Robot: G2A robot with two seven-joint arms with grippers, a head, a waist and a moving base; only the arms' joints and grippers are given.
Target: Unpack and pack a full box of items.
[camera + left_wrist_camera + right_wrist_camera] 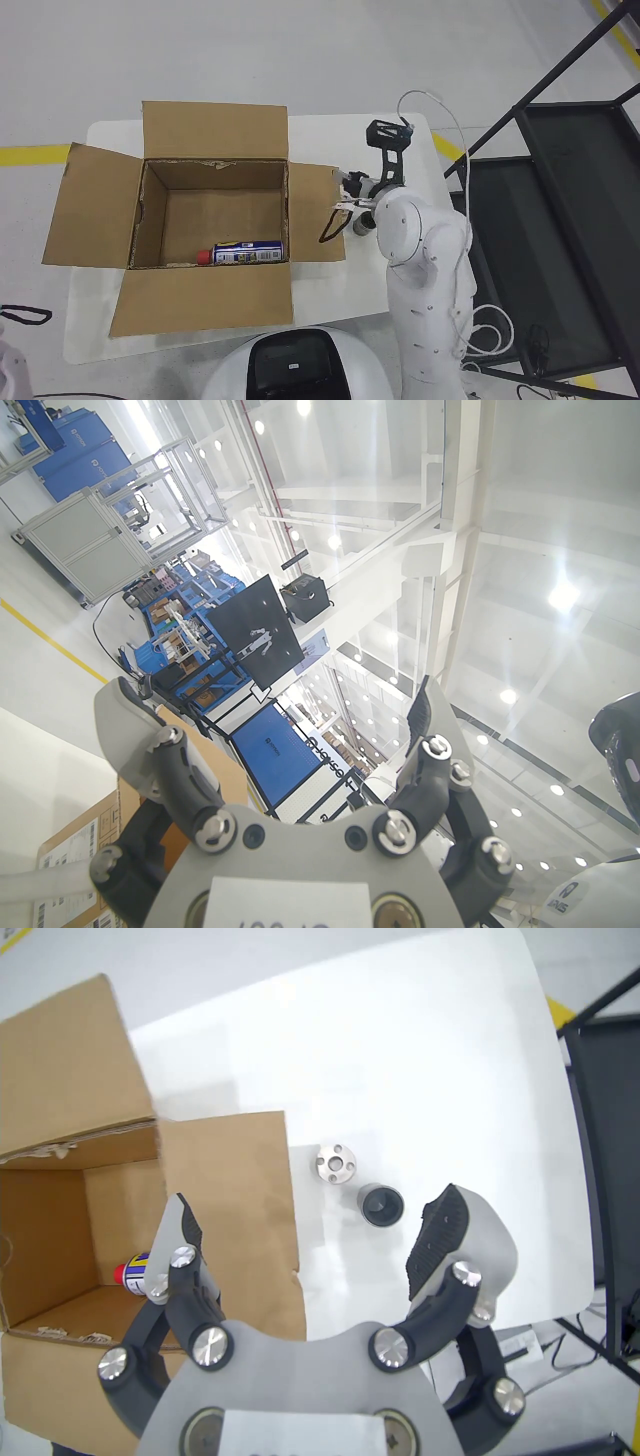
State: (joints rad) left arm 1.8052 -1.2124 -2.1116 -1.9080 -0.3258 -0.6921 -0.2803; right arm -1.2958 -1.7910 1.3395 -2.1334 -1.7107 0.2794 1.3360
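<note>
Hovering right gripper (312,1198), fingers spread, beside box (100,215); one can (245,254) lies inside along its near wall; left gripper (270,687) spread too.

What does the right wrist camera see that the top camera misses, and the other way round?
Right wrist: its own open gripper and a holed silver disc on the white table. Top: all four flaps of the cardboard box and the spray can at full length, lying against the box's near wall. Both: box, can, table.
</note>
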